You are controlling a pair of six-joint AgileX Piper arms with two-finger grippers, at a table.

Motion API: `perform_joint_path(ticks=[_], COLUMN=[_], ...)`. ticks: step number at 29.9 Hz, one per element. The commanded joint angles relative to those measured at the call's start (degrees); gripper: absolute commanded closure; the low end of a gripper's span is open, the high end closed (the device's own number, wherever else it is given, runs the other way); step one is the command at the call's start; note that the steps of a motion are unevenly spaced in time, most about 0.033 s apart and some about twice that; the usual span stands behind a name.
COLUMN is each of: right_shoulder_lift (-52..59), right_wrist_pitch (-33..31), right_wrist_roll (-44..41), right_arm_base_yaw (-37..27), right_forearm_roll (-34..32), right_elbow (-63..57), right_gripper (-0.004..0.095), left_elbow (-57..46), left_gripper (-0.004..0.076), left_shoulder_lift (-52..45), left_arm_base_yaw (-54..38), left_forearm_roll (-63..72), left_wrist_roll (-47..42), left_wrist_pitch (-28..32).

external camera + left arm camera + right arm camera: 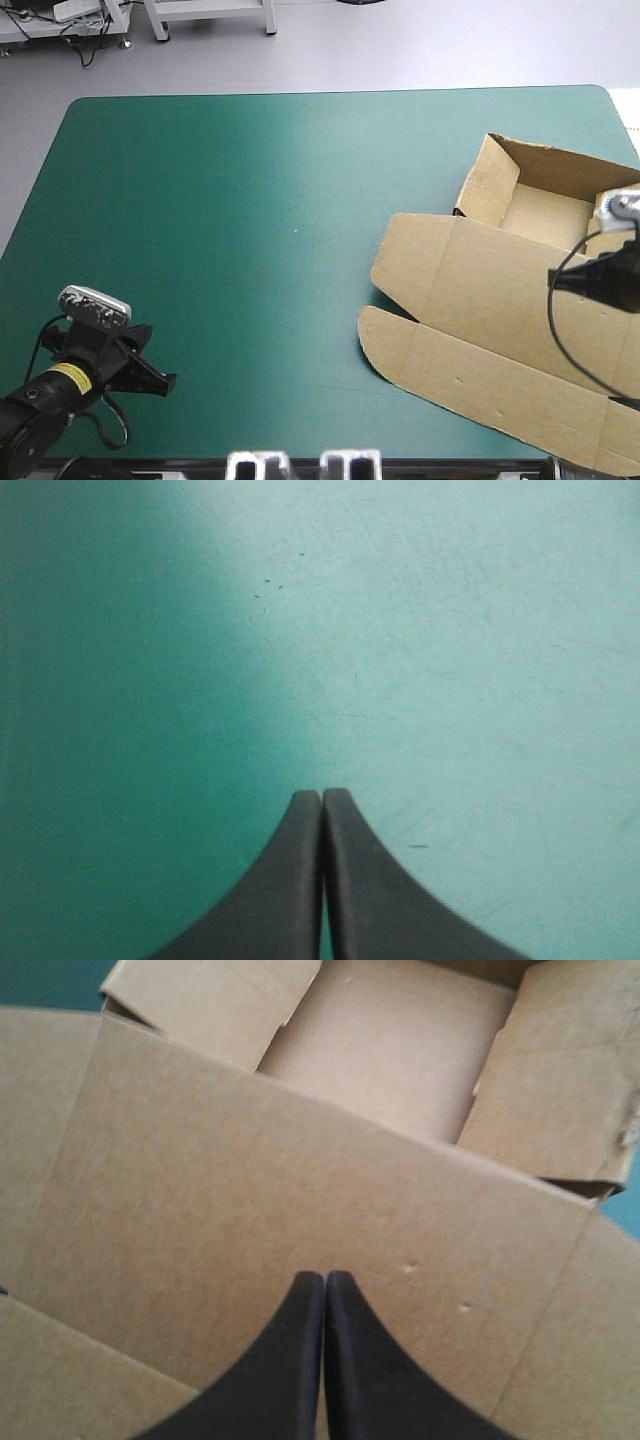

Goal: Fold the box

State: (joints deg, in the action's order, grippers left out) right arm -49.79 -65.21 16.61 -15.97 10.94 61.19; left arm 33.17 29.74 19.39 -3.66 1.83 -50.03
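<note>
Brown box [480, 300], tray open, lid flat, beneath closed right gripper [324, 1276], closed left gripper [322, 794] well apart

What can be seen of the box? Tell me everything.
The box is brown corrugated board, lying on the right side of the table. Its far part is an open tray with raised walls; the lid lies flat toward the near edge, ending in a rounded flap. The right gripper, shut, hangs over the lid; it does not touch it.
</note>
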Motion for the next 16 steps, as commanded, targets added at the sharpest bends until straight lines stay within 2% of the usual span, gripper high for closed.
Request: perform_joint_path(ticks=[1, 6, 12, 16], right_shoulder_lift=[6.25, 13.07, 17.82, 19.3], right_wrist_pitch=[5.23, 8.19, 10.75, 10.98], right_wrist_roll=[0.64, 0.64, 2.75, 4.21], right_arm_base_yaw=[3.35, 7.49, 7.61, 7.61], right_forearm_roll=[0.7, 0.12, 1.65, 3.06], right_elbow=[-6.82, -16.46, -24.64, -28.5], right_gripper=[0.0913, 0.0913, 0.0913, 0.0913], left_elbow=[-0.6, -2.17, -5.34, -6.91], left_gripper=[0.0734, 0.0734, 0.0734, 0.0734], left_shoulder_lift=[-2.8, -5.53, -6.19, -6.19], left_arm_base_yaw=[0.41, 0.41, 0.41, 0.41], left_forearm_roll=[3.13, 3.66, 5.67, 5.86], left_wrist_roll=[-0.55, -0.38, 0.08, 0.56], left_wrist_pitch=[3.7, 4.8, 3.71, 5.7])
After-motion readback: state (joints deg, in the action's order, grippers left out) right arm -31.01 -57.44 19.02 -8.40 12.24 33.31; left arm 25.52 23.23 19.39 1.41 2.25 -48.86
